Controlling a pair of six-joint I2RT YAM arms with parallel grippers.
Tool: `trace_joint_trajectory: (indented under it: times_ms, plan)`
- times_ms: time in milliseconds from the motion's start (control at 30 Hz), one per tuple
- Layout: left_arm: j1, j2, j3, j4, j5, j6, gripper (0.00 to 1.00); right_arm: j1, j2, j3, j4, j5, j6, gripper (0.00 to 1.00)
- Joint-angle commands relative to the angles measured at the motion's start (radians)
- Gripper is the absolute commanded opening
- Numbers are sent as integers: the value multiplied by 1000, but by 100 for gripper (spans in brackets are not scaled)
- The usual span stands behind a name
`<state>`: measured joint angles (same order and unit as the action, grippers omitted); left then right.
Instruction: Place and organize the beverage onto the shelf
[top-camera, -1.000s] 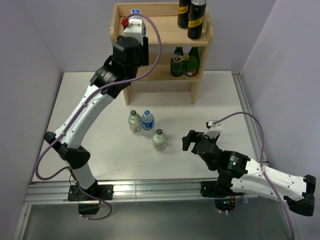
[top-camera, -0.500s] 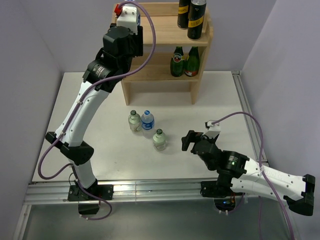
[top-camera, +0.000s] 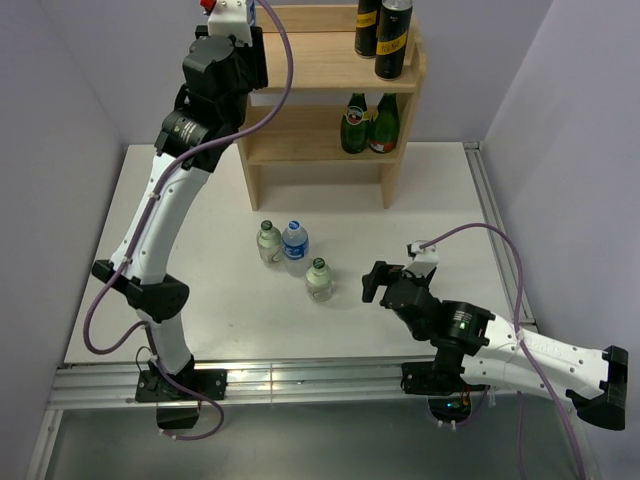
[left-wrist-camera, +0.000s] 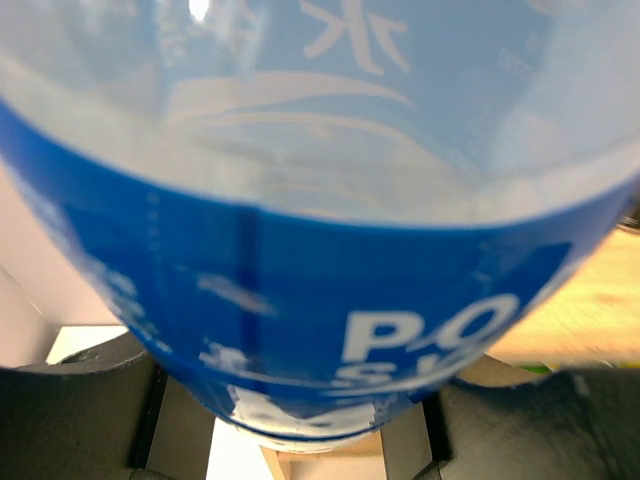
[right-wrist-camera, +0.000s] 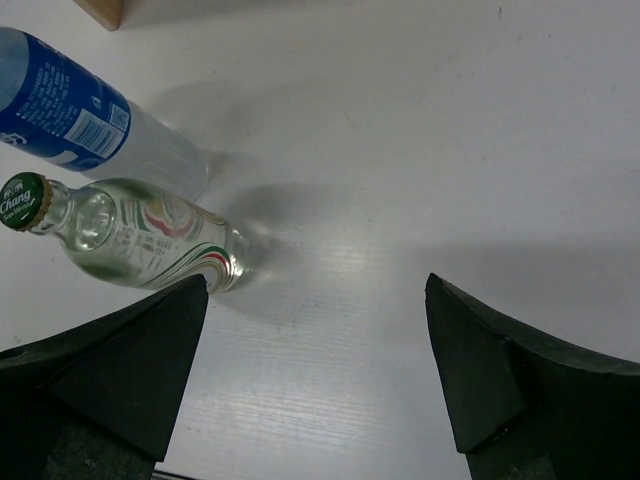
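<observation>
My left gripper (top-camera: 243, 14) is raised at the shelf's top left corner, shut on a blue-labelled water bottle (left-wrist-camera: 320, 250) that fills the left wrist view. The wooden shelf (top-camera: 330, 65) carries two dark cans (top-camera: 393, 40) on its top board. On the table stand a second water bottle (top-camera: 295, 247) and two green-capped bottles (top-camera: 267, 240) (top-camera: 319, 280). My right gripper (top-camera: 375, 282) is open and empty, low over the table just right of the nearer green-capped bottle (right-wrist-camera: 130, 235). The standing water bottle (right-wrist-camera: 70, 110) also shows in the right wrist view.
Two dark green glass bottles (top-camera: 368, 122) with red labels stand on the shelf's lower tier. Purple walls close in the table on the left, back and right. A metal rail (top-camera: 490, 220) runs along the table's right edge. A shelf leg (right-wrist-camera: 100, 10) shows in the right wrist view.
My left arm has lifted the held water bottle up and to the left, off the shelf's top left corner. The right arm has hardly moved.
</observation>
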<state>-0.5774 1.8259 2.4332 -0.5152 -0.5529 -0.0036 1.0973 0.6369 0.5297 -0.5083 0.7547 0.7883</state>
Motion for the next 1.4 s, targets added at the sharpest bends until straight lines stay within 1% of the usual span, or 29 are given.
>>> trace_joint_trajectory:
  times_ms: [0,167,300,500,533,600,633,700,733,800,833,900,933,1033,1100,1133,1367]
  plan:
    - [46,18,87,191,70,-38,0,6,10,-17,42,20,17,96]
    - [91,52,96,224,114,-75,0,7,12,-25,45,23,22,96]
    - [105,75,84,225,143,-102,0,7,7,-28,47,26,22,96]
    - [109,99,64,242,127,-79,1,6,26,-20,40,29,28,96]
    - [109,101,60,248,122,-75,2,6,27,-19,39,31,31,96]
    - [116,108,49,257,117,-70,7,7,24,-20,39,29,28,96]
    - [119,110,44,261,113,-68,17,6,23,-20,39,29,29,96]
    - [123,116,26,267,107,-62,30,6,20,-23,40,29,29,96]
    - [123,118,21,268,104,-61,42,6,20,-23,42,28,29,96]
    - [123,121,1,273,99,-59,53,7,18,-22,39,28,29,96]
    - [123,122,-5,276,97,-58,60,7,20,-20,37,28,31,96]
    - [123,125,-17,277,91,-55,66,7,18,-20,37,26,29,96]
    - [123,127,-23,277,88,-56,71,7,15,-22,37,25,29,96]
    - [123,127,-28,279,87,-55,77,7,12,-22,39,26,28,96]
    - [123,127,-36,280,85,-53,78,7,10,-22,37,25,29,96]
    - [123,127,-39,282,84,-52,81,7,10,-22,37,23,29,96]
    - [123,128,-48,273,79,-53,84,7,1,-23,37,20,29,96]
